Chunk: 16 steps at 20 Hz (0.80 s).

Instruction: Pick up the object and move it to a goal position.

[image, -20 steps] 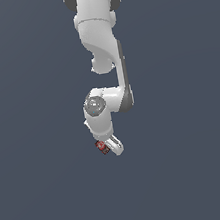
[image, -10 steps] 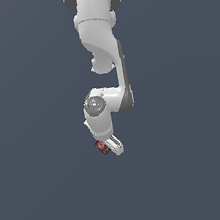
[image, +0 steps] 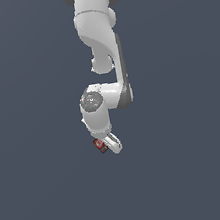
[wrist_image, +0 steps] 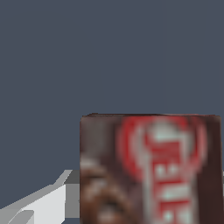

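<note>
Claw clamped on the brown packet, red-and-white label facing the wrist cam, arm hanging overhead.

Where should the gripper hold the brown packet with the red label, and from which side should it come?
Probably across the two narrow sides of the packet, coming square to its flat printed face. It is boxy with flat, parallel sides, so the pads can seat evenly. The gripper already seems placed so, one finger beside the packet.
</note>
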Each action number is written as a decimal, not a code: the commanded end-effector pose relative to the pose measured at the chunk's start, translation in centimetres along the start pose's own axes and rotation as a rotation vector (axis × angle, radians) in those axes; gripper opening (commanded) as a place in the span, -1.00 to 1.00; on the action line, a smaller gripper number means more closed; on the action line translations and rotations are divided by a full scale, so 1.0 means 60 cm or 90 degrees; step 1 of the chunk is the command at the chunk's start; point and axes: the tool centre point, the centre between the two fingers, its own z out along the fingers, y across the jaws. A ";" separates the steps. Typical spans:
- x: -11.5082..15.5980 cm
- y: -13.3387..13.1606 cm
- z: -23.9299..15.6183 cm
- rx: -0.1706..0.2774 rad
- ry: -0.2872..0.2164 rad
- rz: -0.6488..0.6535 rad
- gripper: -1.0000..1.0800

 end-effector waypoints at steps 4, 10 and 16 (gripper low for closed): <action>0.014 0.011 -0.065 0.001 0.000 0.001 -1.00; 0.036 0.029 -0.170 0.001 0.000 0.001 -1.00; 0.061 0.048 -0.287 0.000 0.000 0.002 -1.00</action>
